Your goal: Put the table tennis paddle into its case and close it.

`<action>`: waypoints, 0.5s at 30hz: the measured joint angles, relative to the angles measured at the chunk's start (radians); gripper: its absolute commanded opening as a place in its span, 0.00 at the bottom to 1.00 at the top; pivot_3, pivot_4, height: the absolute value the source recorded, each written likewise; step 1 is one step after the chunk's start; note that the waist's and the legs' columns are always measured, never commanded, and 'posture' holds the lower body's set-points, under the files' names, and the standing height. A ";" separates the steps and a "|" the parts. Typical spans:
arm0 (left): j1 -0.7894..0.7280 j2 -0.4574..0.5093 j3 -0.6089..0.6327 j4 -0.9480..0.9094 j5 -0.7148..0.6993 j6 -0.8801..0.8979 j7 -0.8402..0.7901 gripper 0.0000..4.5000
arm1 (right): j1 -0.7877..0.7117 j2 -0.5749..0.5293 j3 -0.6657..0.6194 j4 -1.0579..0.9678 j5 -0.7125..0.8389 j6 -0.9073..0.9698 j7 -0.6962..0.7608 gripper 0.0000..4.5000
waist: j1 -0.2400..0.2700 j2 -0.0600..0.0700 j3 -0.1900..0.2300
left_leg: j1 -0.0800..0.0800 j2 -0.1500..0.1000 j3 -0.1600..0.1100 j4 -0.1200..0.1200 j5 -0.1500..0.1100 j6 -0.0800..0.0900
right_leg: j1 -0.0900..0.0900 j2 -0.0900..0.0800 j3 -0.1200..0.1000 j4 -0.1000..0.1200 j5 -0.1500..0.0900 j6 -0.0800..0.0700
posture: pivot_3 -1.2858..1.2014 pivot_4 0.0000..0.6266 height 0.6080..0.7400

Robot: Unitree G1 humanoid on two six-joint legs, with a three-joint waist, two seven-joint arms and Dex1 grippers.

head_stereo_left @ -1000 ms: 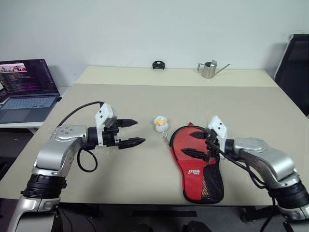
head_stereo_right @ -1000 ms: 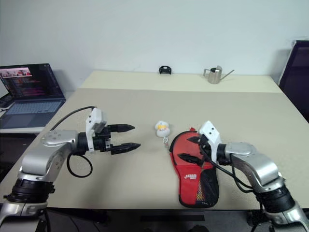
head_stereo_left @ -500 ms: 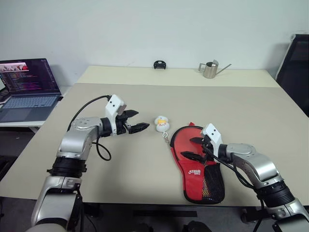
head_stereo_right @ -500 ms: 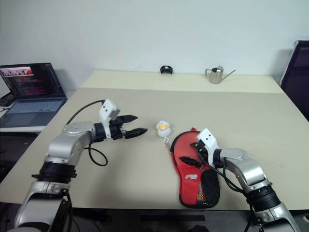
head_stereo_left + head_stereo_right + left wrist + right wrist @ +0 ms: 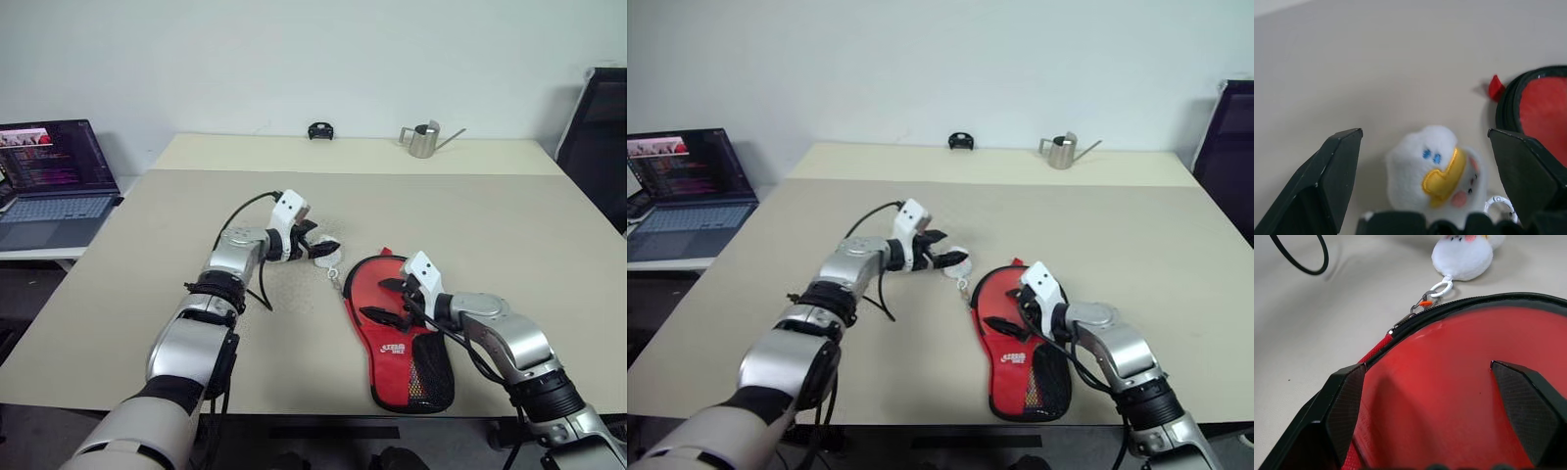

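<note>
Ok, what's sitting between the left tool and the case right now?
A small white plush duck charm sits between the left tool's open fingers, linked by a white clip to the case's zipper edge; clearest in both wrist views.

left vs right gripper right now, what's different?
The left gripper has its open fingers on either side of the white duck plush; the right gripper hovers open over the red case. The left arm reaches out across the table; the right sits nearer the robot. Neither holds anything.
</note>
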 measured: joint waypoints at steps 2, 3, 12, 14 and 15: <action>-0.005 -0.006 0.001 0.042 0.015 -0.003 -0.002 1.00 | 0.002 0.003 0.000 -0.002 -0.005 0.000 -0.006 0.99 | 0.000 0.000 0.000 | 0.000 0.000 0.000 0.000 0.000 0.000 | 0.000 0.000 0.000 0.001 0.000 0.000 | 0.52 0.24 1.00; -0.005 -0.008 0.002 0.057 0.021 -0.003 -0.002 1.00 | 0.003 0.004 0.000 -0.003 -0.006 0.000 -0.009 0.99 | 0.001 0.000 0.000 | 0.000 0.000 0.000 0.000 0.000 0.000 | 0.000 0.000 0.000 0.001 0.000 0.000 | 0.52 0.24 1.00; -0.005 -0.032 0.021 0.118 0.049 -0.003 0.014 0.96 | 0.023 0.017 -0.012 -0.019 -0.009 0.000 -0.032 1.00 | 0.003 0.000 0.000 | 0.000 0.000 0.000 0.001 0.000 0.000 | 0.000 0.000 0.000 0.002 0.000 0.000 | 0.52 0.24 1.00; -0.004 -0.041 0.034 0.122 0.049 -0.003 0.027 0.87 | 0.024 0.018 -0.015 -0.019 -0.012 0.000 -0.032 1.00 | 0.003 -0.001 0.000 | 0.000 -0.001 0.000 0.001 0.000 0.000 | 0.000 0.000 0.000 0.002 0.000 0.000 | 0.52 0.24 1.00; -0.004 -0.046 0.040 0.124 0.049 -0.003 0.031 0.80 | 0.025 0.018 -0.016 -0.019 -0.014 0.000 -0.032 1.00 | 0.003 -0.001 0.000 | 0.000 -0.001 0.000 0.001 0.000 0.000 | 0.000 0.000 0.000 0.002 0.000 0.000 | 0.52 0.24 1.00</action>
